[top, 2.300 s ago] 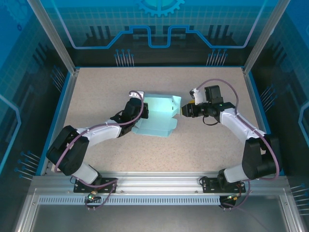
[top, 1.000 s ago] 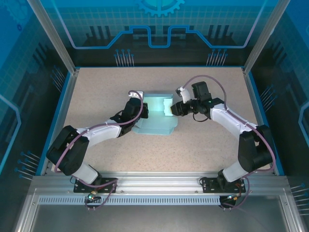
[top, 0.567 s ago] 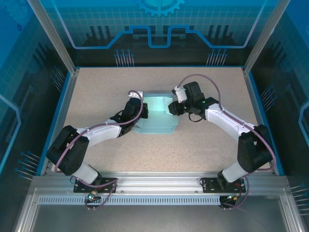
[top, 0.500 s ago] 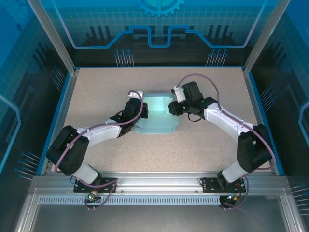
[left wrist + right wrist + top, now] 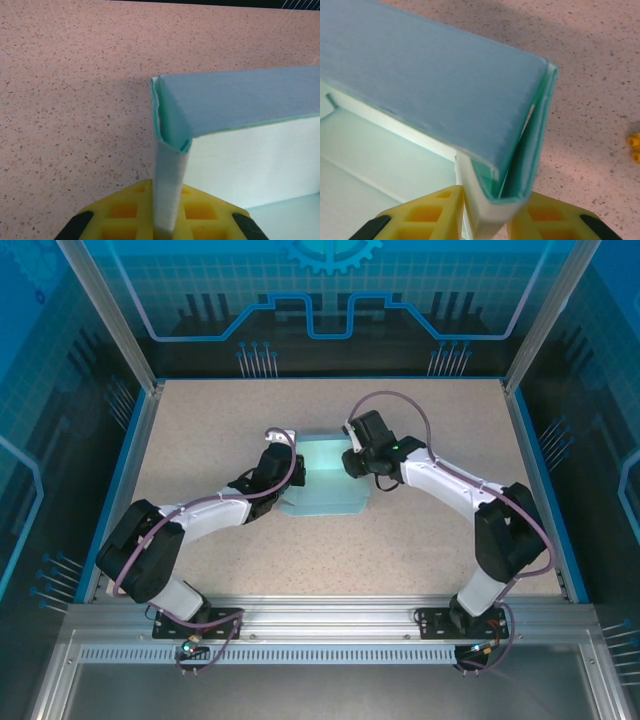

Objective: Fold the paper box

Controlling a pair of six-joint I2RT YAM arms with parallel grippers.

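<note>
The left pincer [image 5: 167,216] is pinching narrowly on the doubled-over left end wall of the paper box [image 5: 326,478], its yellow fingers [image 5: 125,212] closing on the card from both sides. The right pincer [image 5: 487,212] is still closing around the opposite end wall, with the folded card loose between its pads [image 5: 427,215].

The box is sitting near the middle of the table [image 5: 200,430], between the two arms, with each wrist reaching in from its own side. A long wall is standing upright and meeting the end walls at the corners. The pale inner floor is showing inside. A small yellow piece [image 5: 634,146] is lying on the table just beyond the right corner, apart from the box.

The fold seems to be roughly midway: both ends and one long wall are looking formed. The near edge is lying flat on the table, so that side and any closing flap are probably waiting to be raised and tucked.
</note>
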